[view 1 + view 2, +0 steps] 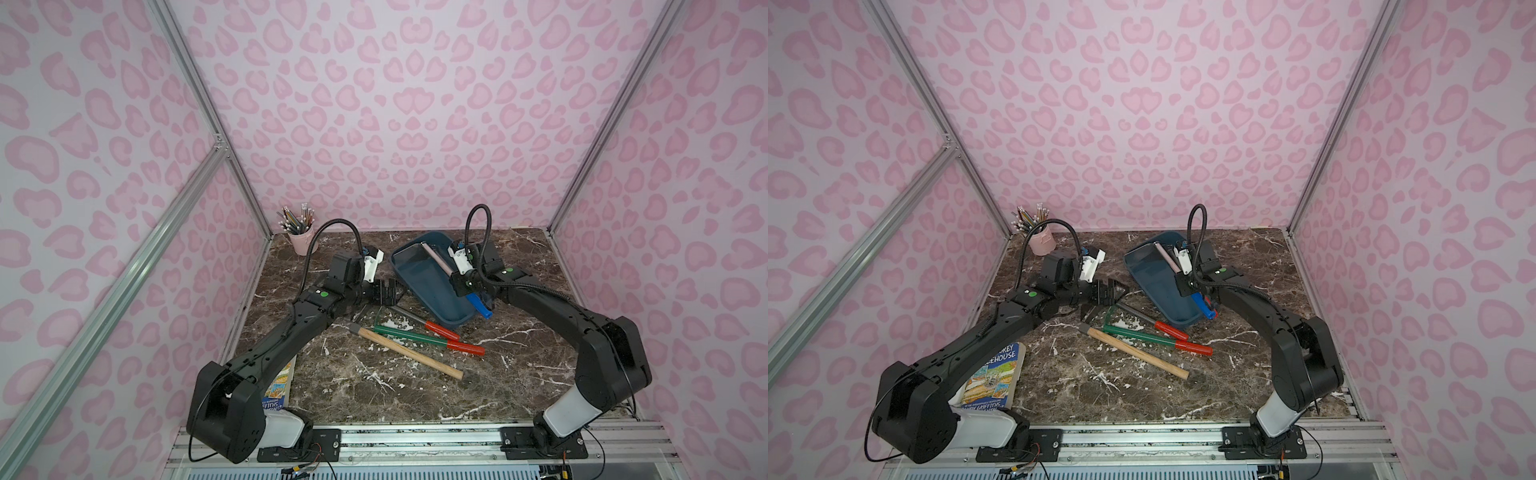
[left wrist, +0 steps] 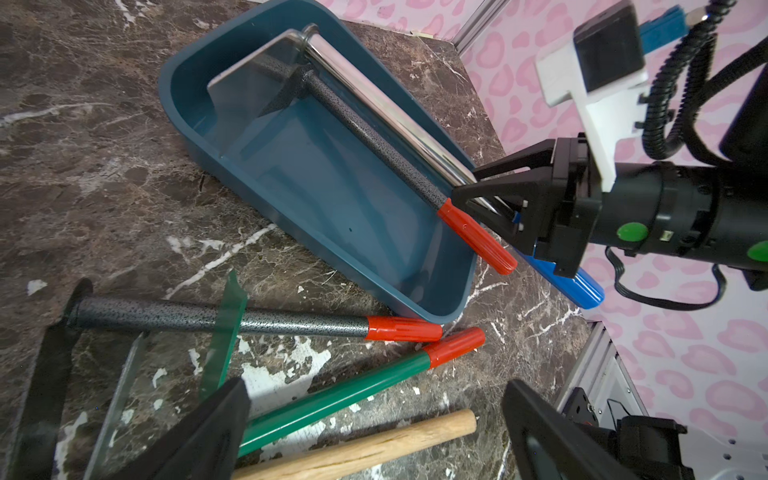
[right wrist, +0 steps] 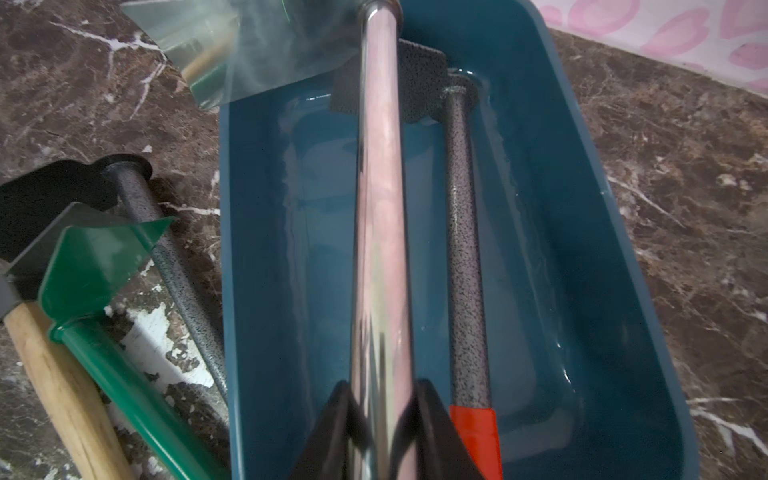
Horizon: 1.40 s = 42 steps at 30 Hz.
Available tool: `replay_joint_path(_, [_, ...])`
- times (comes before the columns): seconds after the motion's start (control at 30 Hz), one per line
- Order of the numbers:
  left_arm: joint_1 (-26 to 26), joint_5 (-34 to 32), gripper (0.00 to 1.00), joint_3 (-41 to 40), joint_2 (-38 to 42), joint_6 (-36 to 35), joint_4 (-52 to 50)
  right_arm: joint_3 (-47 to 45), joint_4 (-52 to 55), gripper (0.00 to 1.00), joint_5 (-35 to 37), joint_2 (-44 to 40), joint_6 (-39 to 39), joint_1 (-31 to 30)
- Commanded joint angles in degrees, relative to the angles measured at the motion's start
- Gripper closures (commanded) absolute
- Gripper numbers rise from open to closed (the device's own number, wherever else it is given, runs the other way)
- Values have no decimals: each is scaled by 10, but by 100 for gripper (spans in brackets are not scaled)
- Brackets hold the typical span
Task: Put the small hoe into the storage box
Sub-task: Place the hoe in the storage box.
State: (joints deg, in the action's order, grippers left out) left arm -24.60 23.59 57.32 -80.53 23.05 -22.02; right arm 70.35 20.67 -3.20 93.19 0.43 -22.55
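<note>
Roomiest spot is the bare marble of the table [image 1: 519,365], lower middle in both top views. Dead centre is cluttered. A grey spade-ish tool [image 1: 417,319], green tool [image 1: 411,336] and wooden-handled hoe fan out, bunched at their blade ends. The grey one's red grip sits just beside the storage box [image 1: 424,286] corner, so no lane there.

Inside the box, the small hoe [image 2: 374,141] and a chrome-shafted tool [image 2: 386,106] hug the right long wall, and the left half of the floor is bare. The right gripper [image 3: 384,388], clamped on the chrome shaft, blocks the box's near end. The left gripper [image 1: 397,294], jaws wide, hangs over the blade ends.

A pencil cup [image 1: 303,243] fills the table's upper-left corner, a book [image 1: 994,378] its lower-left edge.
</note>
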Motion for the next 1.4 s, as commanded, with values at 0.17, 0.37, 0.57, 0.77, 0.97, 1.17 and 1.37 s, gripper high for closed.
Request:
replay_joint_path(0.17, [-2,-7,1,2,-5,6,31,-4,-68,100,-12,21,5,15])
replay_joint_path(0.37, [-2,-7,2,-1,-3,8,31,2,-73,100,-14,41,14,16])
replay_joint_path(0.57, [-3,-10,2,-3,-2,8,31,22,-68,100,-10,68,20,16])
replay_joint_path(0.77, [-3,-12,2,-6,-2,7,31,41,-67,100,-7,90,19,16])
replay_joint_path(0.97, [-3,-16,2,-11,2,7,31,48,-74,100,-1,105,13,16])
replay_joint_path(1.17, [-3,-16,2,-14,5,6,31,48,-77,100,2,115,7,16])
replay_joint_path(1.37, [-3,-17,2,-16,6,6,31,41,-79,100,18,121,0,14])
